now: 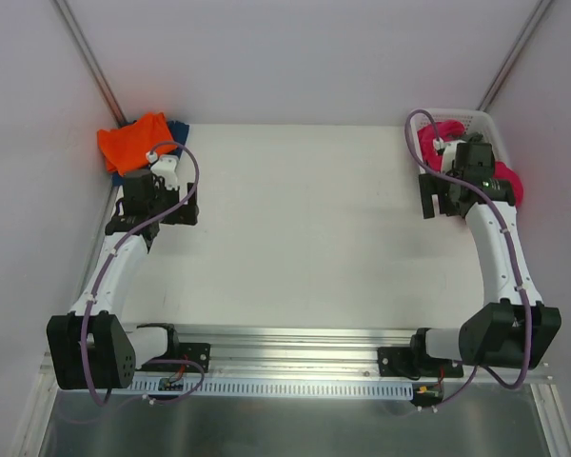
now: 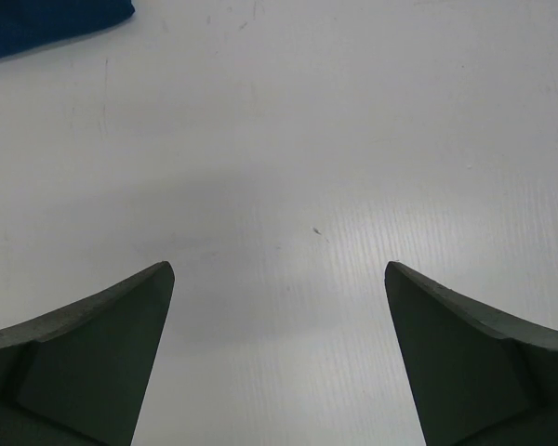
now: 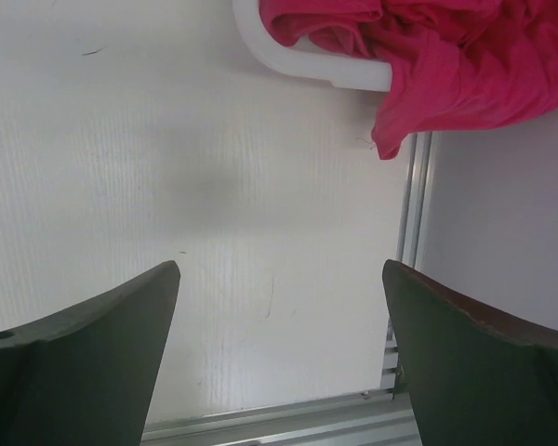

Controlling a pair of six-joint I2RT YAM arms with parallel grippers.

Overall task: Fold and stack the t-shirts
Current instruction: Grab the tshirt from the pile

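Both wide open, gripping nothing: left tool [image 2: 279, 269] over the table [image 2: 307, 139], right tool [image 3: 281, 268] near the magenta t-shirt [image 3: 465, 65].

my left gripper [image 2: 279, 358] hangs wide open above the bare white bench [image 2: 335, 149]; dark blue t-shirt [image 2: 46, 23] corner top left.

The table [image 1: 305, 219] is white, its top finely ribbed and lightly scuffed. In the far left corner lies an orange shirt [image 1: 133, 141]. A blue shirt [image 1: 178, 131] shows from under its right side and rests on the table. In the far right corner stands a white basket [image 1: 471, 116]. A pink shirt [image 1: 449, 129] spills over its rim, one corner hanging down near the table's right edge. A metal rail [image 1: 295, 338] runs along the near edge.
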